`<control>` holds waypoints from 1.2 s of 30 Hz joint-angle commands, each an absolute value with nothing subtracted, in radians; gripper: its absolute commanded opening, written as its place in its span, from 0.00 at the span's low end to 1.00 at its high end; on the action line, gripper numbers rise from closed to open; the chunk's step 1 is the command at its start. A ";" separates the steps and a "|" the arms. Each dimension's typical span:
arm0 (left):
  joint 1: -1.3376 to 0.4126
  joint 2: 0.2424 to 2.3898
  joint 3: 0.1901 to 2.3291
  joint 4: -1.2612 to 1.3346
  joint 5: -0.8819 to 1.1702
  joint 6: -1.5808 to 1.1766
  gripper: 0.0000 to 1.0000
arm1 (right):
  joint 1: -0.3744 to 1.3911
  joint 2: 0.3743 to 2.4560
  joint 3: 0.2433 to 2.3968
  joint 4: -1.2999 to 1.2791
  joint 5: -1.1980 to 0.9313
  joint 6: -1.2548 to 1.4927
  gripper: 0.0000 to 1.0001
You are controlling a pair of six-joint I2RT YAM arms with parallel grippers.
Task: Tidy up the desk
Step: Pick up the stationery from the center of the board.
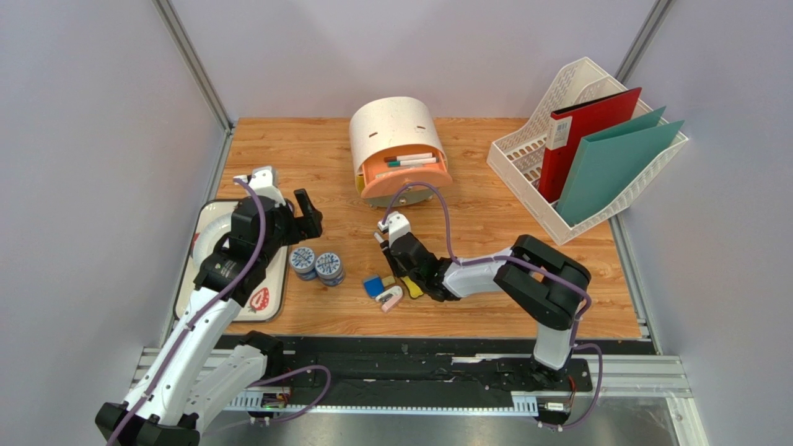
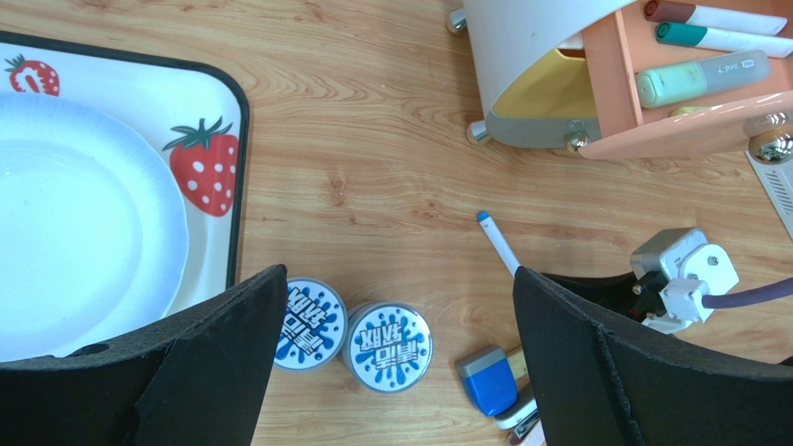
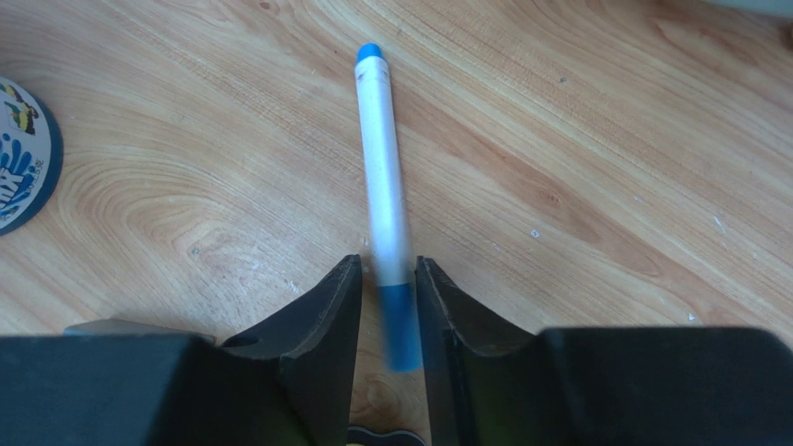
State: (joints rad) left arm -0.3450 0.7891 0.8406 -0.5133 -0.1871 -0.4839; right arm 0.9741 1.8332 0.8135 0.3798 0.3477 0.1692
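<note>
Desk (image 1: pixel 484 232) partway through tidying: right gripper (image 3: pixel 386 279) is closing around a white pen (image 3: pixel 382 167) at its blue end near the centre. Left gripper (image 2: pixel 396 297) hangs spread above two tins (image 1: pixel 302 261) beside the left-edge tray (image 2: pixel 243 130). Pens already sit in the holder (image 1: pixel 396 149) at the far edge; tins and small items (image 1: pixel 377 286) near the front edge seem left to sort.

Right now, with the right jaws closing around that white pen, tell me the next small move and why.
Probably finish closing on the pen, lift it slightly and swing toward the orange organizer. The right jaws are still closing around the white pen, near its blue end, close to the desk, and the organizer's open tray already holds similar markers.
</note>
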 commanded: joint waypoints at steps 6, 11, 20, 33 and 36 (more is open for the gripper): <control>-0.336 0.772 0.845 -0.499 -0.192 -0.476 0.99 | 0.996 1.864 0.807 0.292 0.446 0.192 0.18; -0.336 0.765 0.847 -0.506 -0.190 -0.476 0.99 | 0.997 1.841 0.815 0.276 0.423 0.184 0.00; -0.336 0.755 0.853 -0.517 -0.196 -0.476 0.99 | 1.006 1.668 0.842 0.238 0.407 0.120 0.00; -0.336 0.752 0.858 -0.519 -0.201 -0.472 0.99 | 1.023 1.376 0.770 0.140 0.217 0.005 0.00; -0.334 0.755 0.851 -0.511 -0.203 -0.476 0.99 | 1.025 1.289 0.750 0.098 0.120 -0.040 0.00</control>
